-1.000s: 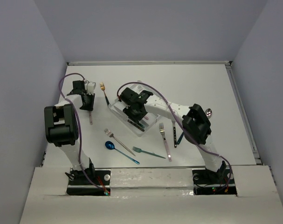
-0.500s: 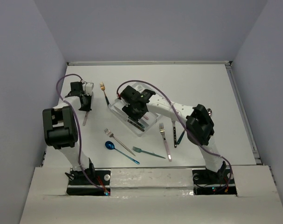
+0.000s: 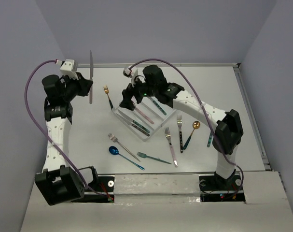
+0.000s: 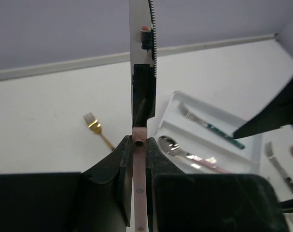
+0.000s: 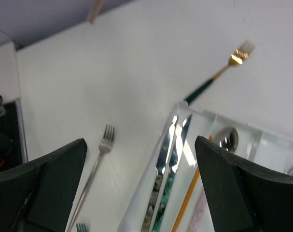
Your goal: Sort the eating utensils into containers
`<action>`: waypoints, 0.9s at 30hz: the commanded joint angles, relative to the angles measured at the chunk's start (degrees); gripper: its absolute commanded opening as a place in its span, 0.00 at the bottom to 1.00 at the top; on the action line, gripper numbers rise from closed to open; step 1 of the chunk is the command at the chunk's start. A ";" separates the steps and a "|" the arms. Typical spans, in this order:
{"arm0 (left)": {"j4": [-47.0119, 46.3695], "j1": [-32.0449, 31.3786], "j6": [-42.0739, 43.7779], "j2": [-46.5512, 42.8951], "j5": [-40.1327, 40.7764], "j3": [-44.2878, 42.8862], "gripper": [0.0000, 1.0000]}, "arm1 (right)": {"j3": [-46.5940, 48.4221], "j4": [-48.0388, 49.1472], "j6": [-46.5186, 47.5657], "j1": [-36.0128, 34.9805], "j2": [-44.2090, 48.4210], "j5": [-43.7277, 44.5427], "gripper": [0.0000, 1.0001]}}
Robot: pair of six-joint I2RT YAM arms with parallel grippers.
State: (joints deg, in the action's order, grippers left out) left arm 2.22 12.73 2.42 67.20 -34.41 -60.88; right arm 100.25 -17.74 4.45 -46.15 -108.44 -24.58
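Over the tray [image 4: 227, 121], right tool [image 5: 140, 142] gapes; left tool [image 4: 139, 146] clamps knife [image 4: 139, 38].

The flat white table [image 3: 209, 82] carries a clear plastic three-compartment tray [image 3: 116, 112]. A shiny blue spoon [image 3: 118, 152], small teal fork [image 3: 153, 157] and gold-headed fork [image 3: 107, 94] lie loose nearby.

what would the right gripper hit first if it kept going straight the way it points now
The open right gripper would most likely meet the bare table first, just beyond the tray's outer compartment holding knives; depth is hard to judge.
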 commanded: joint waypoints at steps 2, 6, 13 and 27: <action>-11.61 -0.95 -14.80 -5.06 -16.56 -1.35 0.00 | 2.05 34.79 -13.20 3.77 -3.77 -26.27 0.97; -16.10 -1.22 -19.11 -6.64 -18.58 1.11 0.00 | 4.34 50.14 -29.47 4.31 -8.98 -30.87 0.91; -20.59 -2.01 -22.98 -7.08 -21.75 3.84 0.00 | 9.09 66.85 -45.21 4.31 -18.38 -34.04 0.88; -24.37 -4.56 -24.65 -6.91 -22.10 8.15 0.00 | 14.45 77.59 -55.51 2.65 -25.23 -36.24 0.65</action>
State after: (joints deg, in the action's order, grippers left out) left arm -17.74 8.67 -20.53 61.54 -55.09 -52.95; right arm 111.24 54.92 -48.80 -42.35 -132.38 -59.64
